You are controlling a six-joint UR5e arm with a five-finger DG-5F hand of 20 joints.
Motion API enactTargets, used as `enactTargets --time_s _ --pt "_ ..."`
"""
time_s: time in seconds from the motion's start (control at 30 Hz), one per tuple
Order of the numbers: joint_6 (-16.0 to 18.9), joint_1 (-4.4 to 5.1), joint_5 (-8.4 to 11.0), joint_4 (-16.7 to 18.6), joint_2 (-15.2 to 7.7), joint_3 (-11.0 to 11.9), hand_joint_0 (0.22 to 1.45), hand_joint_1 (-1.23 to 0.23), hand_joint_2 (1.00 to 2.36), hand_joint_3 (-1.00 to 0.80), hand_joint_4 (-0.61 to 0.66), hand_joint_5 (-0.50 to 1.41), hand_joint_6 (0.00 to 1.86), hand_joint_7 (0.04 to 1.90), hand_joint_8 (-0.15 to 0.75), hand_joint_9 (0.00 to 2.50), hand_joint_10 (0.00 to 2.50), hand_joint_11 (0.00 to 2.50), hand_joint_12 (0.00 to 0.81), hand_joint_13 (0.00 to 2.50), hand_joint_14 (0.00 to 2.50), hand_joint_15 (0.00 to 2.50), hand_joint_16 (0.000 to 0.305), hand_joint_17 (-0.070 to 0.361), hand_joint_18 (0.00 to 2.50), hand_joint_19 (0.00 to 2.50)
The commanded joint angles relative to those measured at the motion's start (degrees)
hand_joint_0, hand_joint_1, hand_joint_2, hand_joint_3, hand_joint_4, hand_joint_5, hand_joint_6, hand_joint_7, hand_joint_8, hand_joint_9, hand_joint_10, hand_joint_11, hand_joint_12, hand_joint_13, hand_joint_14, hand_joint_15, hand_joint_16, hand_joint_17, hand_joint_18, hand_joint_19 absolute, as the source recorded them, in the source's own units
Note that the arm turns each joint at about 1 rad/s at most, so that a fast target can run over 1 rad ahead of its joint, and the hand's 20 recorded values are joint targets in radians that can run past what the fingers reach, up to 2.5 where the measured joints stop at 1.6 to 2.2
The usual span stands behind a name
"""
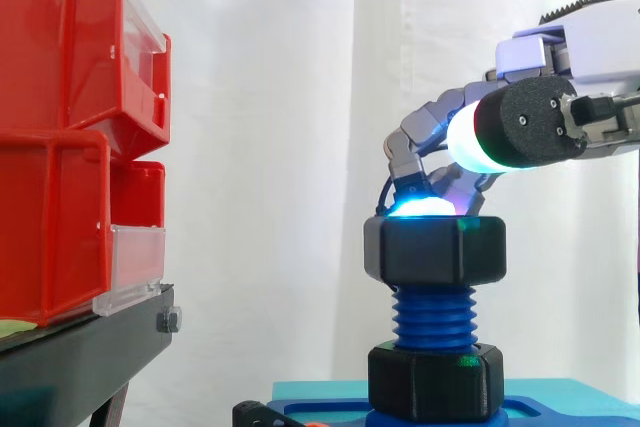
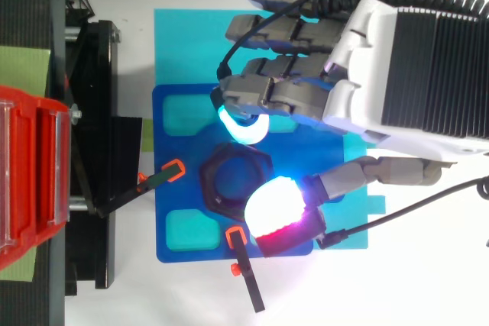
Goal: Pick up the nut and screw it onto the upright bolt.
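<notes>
Nut is already up on top of the upright bolt, sitting level on the first threads. Plenty of bare blue thread shows between it and the black collar at the foot, so we'd say the pick-up is done and the screwing has barely started.

The hand hangs right over the nut, coming in from the side with one fingertip behind it and the thumb in front. We can't tell whether it actually has a grip on it. Our guess is that being centred over the bolt lets it twist around the bolt's axis instead of shoving the nut sideways.

The bolt stands on a blue plate, and clamps with orange tips bear on the plate's edge, presumably so nothing spins or slides when torque goes in. The red bins on the black stand sit well apart. Main risk we see is cross-threading if the nut tips.
</notes>
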Motion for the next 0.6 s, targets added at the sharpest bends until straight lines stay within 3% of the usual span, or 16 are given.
enactTargets --time_s 0.0,0.27,0.33,0.4,0.43,0.53,0.57 --pt "0.00 -0.15 0.00 -0.10 0.00 0.00 0.52 -0.27 1.00 -0.50 0.15 -0.02 0.73 1.08 0.265 0.98 0.00 0.00 0.194 0.75 0.00 0.00 0.019 0.042 0.46 0.00" --pt "0.00 -0.68 -0.79 -0.37 0.00 0.00 0.52 -0.27 1.00 -0.50 0.11 0.01 0.72 1.06 0.247 1.18 0.00 0.01 0.162 0.87 0.00 0.00 0.014 0.032 0.59 0.02" --pt "0.00 -0.77 -0.97 -0.46 0.00 0.00 0.52 -0.26 1.00 -0.50 0.14 0.01 0.68 1.15 0.251 1.17 0.00 0.01 0.166 0.87 0.00 0.00 0.015 0.034 0.57 0.01" --pt "0.00 -0.85 -1.14 -0.54 0.00 0.00 0.51 -0.24 1.00 -0.50 0.18 0.01 0.52 1.47 0.252 1.12 0.00 0.01 0.179 0.83 0.00 0.00 0.017 0.038 0.54 0.01" --pt "0.00 -1.03 -1.49 -0.54 0.00 0.00 0.51 -0.24 1.00 -0.50 0.18 0.00 0.50 1.49 0.251 1.11 0.00 0.01 0.183 0.83 0.00 0.00 0.018 0.039 0.52 0.01" --pt "0.00 -1.29 -2.02 -0.63 0.09 0.09 0.50 -0.22 1.00 -0.50 0.21 -0.05 0.50 1.27 0.255 1.04 0.00 0.01 0.201 0.78 0.00 0.00 0.019 0.044 0.50 0.01" --pt "-0.26 -1.82 -3.16 -0.72 0.62 0.18 0.49 -0.22 1.00 -0.50 0.24 -0.07 0.50 1.21 0.255 1.00 0.00 0.00 0.204 0.77 0.00 0.00 0.020 0.046 0.50 0.00"
